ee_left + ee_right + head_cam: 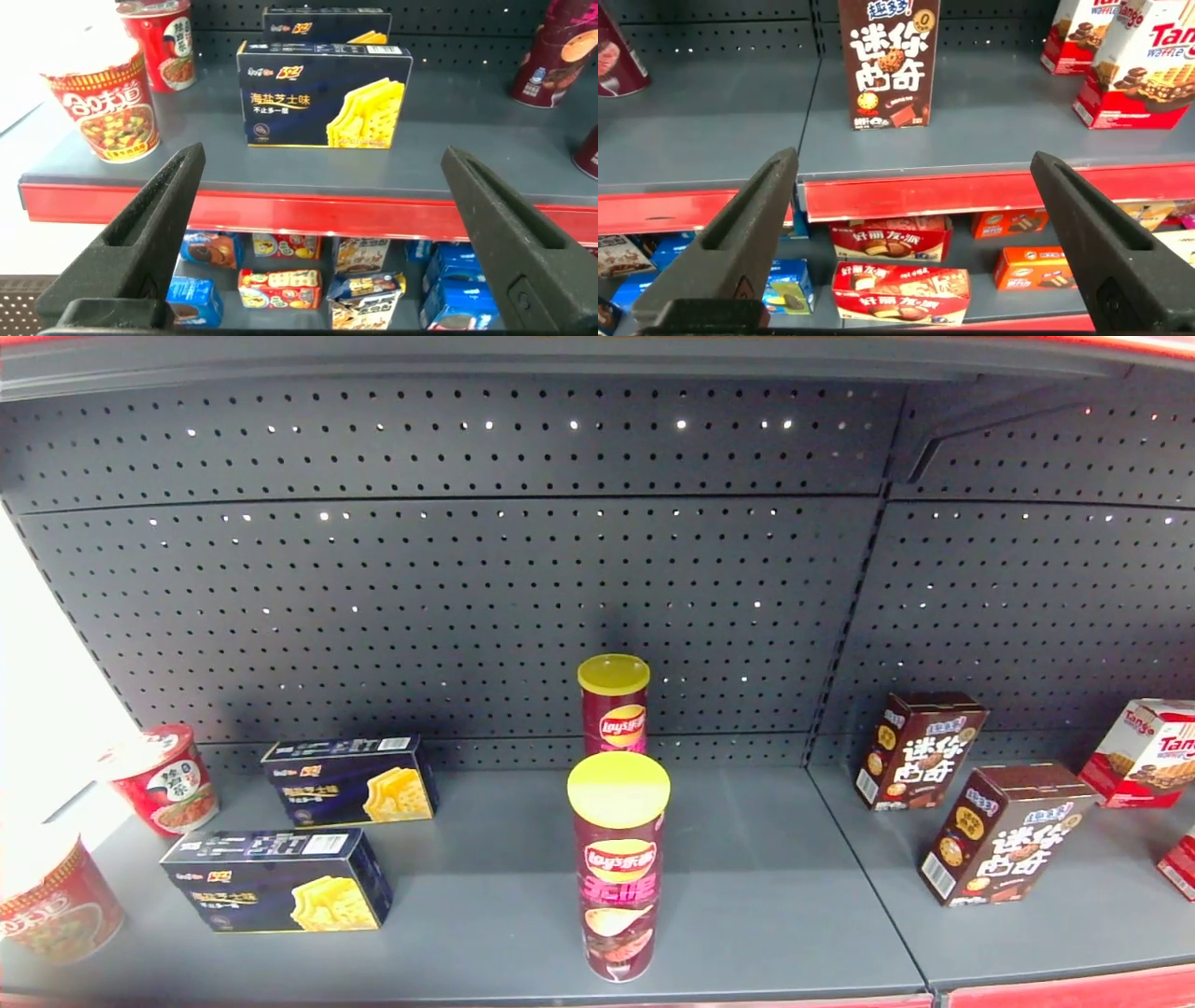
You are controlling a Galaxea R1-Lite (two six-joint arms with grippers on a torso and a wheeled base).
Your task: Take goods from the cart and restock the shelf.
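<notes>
Your left gripper [322, 154] hangs with its two black fingers spread wide and nothing between them, facing the red front edge [308, 207] of the shelf [766, 887]. The near cracker box [327, 93] and the near noodle cup [101, 93] stand on the board beyond it. Your right gripper [915, 157] is just as wide apart and just as empty, facing the same red edge farther along, where the front cookie box [889, 61] stands upright. From your head camera, the front chip can [616, 868] stands upright at 6 o'clock on the grey board, close to the front edge, with its yellow lid on. The rear chip can [613, 705] stands at 12 o'clock from it, near the pegboard back panel [467, 597], and the two cans are apart. At 9 o'clock from the front can lies the near cracker box, with the far cracker box [350, 782] behind it at about 10 o'clock. Both lie on their long sides, and the noodle cups stand farther out at the board's end. At 3 o'clock the front cookie box stands with the rear cookie box [920, 751] at about 2 o'clock. A wafer box [1144, 751] stands beyond them. Below the red edge, the lower shelf [280, 287] holds packed goods.
</notes>
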